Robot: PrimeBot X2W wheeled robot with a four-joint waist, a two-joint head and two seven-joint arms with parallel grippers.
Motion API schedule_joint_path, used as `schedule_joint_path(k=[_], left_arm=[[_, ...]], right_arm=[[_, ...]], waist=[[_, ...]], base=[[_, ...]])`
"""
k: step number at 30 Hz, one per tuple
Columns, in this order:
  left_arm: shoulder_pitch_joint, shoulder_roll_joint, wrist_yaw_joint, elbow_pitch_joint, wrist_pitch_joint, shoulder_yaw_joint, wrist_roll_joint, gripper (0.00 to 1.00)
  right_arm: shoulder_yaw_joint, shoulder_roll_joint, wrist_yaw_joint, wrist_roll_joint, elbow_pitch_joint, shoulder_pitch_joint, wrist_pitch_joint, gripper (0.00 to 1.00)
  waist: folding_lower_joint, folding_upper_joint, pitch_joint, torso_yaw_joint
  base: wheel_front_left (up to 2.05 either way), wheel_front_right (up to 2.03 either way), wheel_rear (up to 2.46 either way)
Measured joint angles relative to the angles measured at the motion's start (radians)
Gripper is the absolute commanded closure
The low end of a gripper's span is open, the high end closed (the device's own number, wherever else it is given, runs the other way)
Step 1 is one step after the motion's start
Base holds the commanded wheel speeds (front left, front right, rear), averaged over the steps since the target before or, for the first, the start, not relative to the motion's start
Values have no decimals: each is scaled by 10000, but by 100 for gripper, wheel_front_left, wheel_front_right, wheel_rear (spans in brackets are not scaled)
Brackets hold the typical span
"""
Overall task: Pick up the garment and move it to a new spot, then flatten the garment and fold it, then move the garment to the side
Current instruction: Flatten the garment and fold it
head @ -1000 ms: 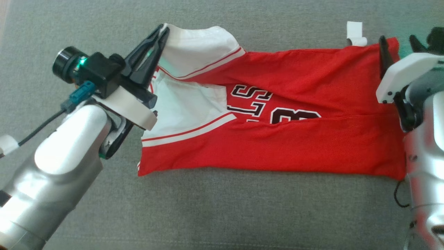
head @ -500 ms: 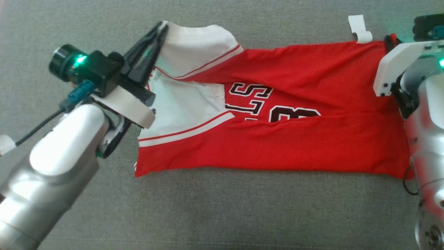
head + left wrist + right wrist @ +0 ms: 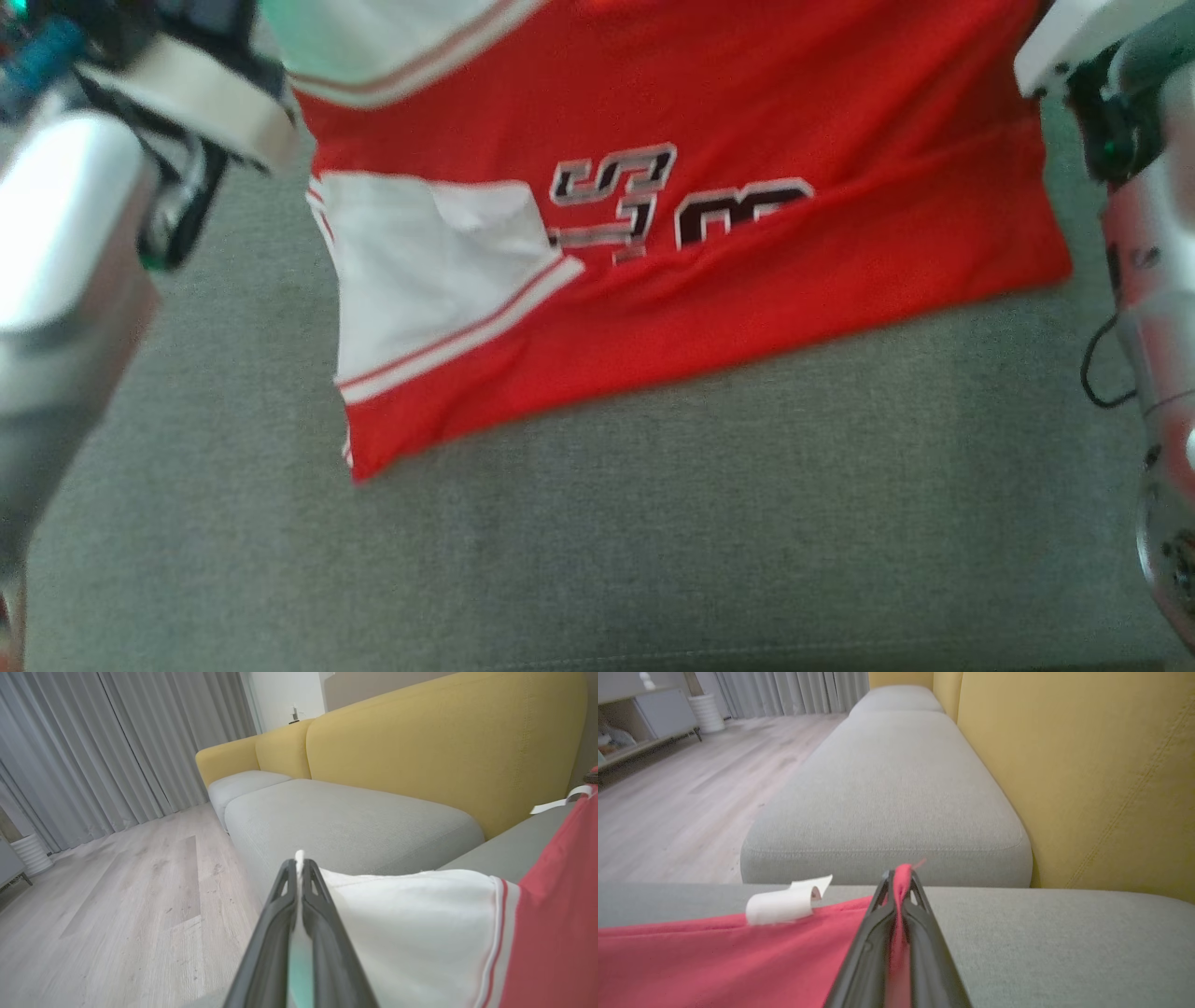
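Fabric first, in the head view: the garment (image 3: 766,112), smooth red knit with white striped sleeve panels and black lettering, slopes down to a creased near hem on the grey woven sofa seat (image 3: 653,541), which stretches wide toward the near edge.

In the left wrist view, the left claw (image 3: 299,870) is pinched together on the white sleeve edge, with the wooden floor (image 3: 117,914) beyond.

In the right wrist view, the right claw (image 3: 900,879) is clamped on the red corner near a curled white tag (image 3: 784,903), under a padded yellow backrest (image 3: 1087,765).
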Motion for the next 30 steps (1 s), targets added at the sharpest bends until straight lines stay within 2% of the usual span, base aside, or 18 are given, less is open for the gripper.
schedule_joint_path(k=[11, 15, 21, 26, 30], left_arm=[[-1330, -878, -127, 2180, -836, 314, 286, 100], [-1285, -1131, -387, 2566, -930, 324, 424, 100], [-510, -1170, -740, 2332, -982, 357, 648, 100], [541, -1112, -813, 1847, -982, 500, 736, 100], [1435, -1072, -823, 1417, -982, 337, 742, 100]], right_arm=[[-104, 19, 0, 989, 422, -472, -1599, 100], [288, 27, 0, 1095, 709, -434, -1774, 100], [825, -320, 0, 1415, 1049, -261, -1848, 100], [1452, -499, 0, 1969, 1145, 425, -1712, 100], [2100, -959, 0, 2219, 1141, 1081, -1473, 100]], waist=[[1, 0, 142, -323], [1, 0, -29, -289], [-1, 0, -387, -132], [-1, 0, -788, -5], [-2, 0, -1076, 153]], base=[[0, 0, 0], [0, 0, 0], [0, 0, 0], [0, 0, 0], [0, 0, 0]])
